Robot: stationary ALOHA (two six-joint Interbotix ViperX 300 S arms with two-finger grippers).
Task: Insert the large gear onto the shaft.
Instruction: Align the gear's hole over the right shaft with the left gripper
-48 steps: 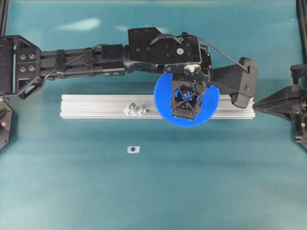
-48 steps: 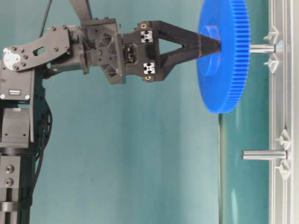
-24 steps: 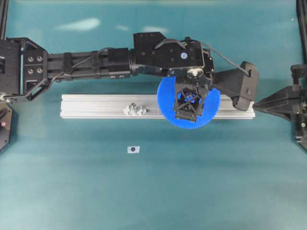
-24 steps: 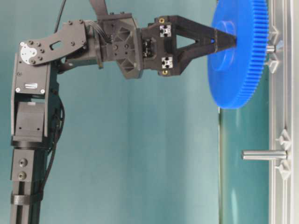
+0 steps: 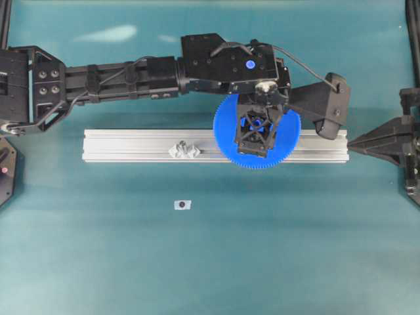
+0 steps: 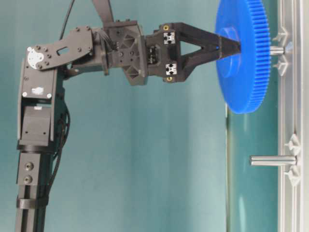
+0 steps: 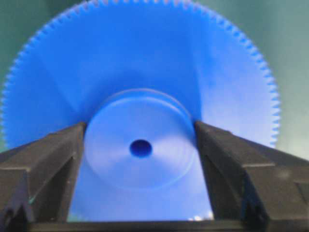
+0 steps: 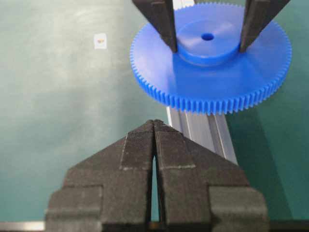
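We hold the large gear (image 6: 241, 53) by its hub in our left gripper (image 6: 231, 44), just above the shaft (image 6: 276, 50) and centred on its axis, while our right gripper (image 8: 154, 126), pressed shut and empty, waits farther off.

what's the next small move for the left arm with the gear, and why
Probably keep pressing the large gear further along the shaft toward the rail. The left tool grips its hub, and a short stretch of shaft shows between gear and rail.
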